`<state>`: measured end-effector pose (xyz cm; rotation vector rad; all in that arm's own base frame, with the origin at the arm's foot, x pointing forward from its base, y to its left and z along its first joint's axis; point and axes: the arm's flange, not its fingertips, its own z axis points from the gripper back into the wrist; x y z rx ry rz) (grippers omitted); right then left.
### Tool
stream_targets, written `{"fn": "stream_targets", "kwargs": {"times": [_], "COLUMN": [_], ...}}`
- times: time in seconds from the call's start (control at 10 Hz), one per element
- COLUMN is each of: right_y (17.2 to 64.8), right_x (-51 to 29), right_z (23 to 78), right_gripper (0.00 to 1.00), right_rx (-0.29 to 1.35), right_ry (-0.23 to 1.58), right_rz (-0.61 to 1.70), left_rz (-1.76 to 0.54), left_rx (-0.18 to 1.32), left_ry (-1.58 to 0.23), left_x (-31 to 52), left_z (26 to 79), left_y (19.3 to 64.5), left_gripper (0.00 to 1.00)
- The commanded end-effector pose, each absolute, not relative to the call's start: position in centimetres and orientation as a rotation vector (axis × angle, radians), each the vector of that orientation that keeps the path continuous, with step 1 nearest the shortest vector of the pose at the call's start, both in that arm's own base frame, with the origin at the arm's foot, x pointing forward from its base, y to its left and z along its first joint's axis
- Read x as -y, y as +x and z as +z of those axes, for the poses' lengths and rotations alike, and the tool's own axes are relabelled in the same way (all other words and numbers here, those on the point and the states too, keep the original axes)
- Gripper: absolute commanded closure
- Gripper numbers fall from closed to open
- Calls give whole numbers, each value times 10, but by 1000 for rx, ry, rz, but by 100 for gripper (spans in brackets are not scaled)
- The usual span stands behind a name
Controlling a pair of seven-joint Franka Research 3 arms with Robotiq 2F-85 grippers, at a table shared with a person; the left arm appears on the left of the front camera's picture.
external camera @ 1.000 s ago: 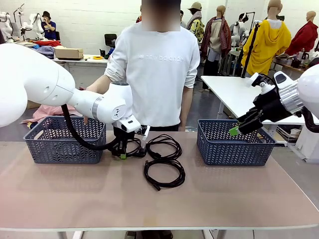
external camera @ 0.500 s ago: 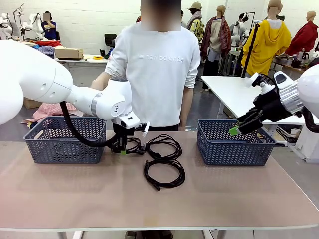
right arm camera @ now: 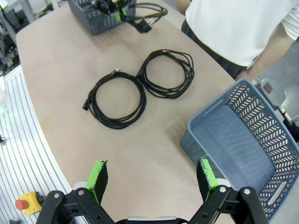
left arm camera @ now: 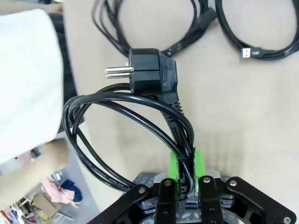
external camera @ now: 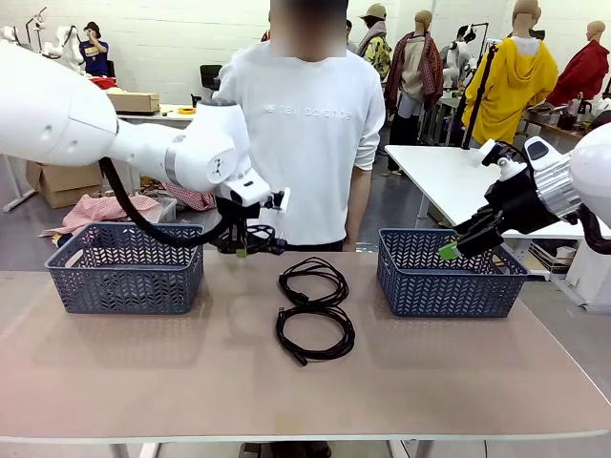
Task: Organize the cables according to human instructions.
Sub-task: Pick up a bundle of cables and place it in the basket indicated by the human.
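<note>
Here the left gripper (external camera: 244,250), pinching a coiled cable (left arm camera: 149,74), holds it above the table's far edge, just right of the left basket (external camera: 124,234), the nearer of the two. The right gripper (right arm camera: 152,179) hangs spread near the right basket (external camera: 449,277). Two more cables (external camera: 305,301) lie between the baskets.
</note>
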<state>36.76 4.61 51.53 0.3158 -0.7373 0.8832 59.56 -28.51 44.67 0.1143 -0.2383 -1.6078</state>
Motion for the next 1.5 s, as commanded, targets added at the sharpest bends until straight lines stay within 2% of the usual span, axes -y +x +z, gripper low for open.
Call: {"fn": "stream_targets", "kwargs": {"times": [0.0,0.3,0.6,1.0,1.4], "right_y": [369,369,369,369,369], "right_x": [-45,-45,-45,-45,-45], "right_z": [514,514,514,514,514], "right_gripper": [0,0,0,0,0], "right_rx": [750,750,750,750,750], "right_ry": [335,335,335,335,335], "right_rz": [895,895,895,895,895], "left_rz": [-1583,-1507,-1456,-1389,-1368], "left_rx": [275,332,325,303,267], "left_ry": [115,151,147,119,174], "left_x": [266,213,154,90,63], "left_z": [478,525,540,519,488], "left_y": [583,558,533,521,541], "left_gripper": [100,100,100,100,100]}}
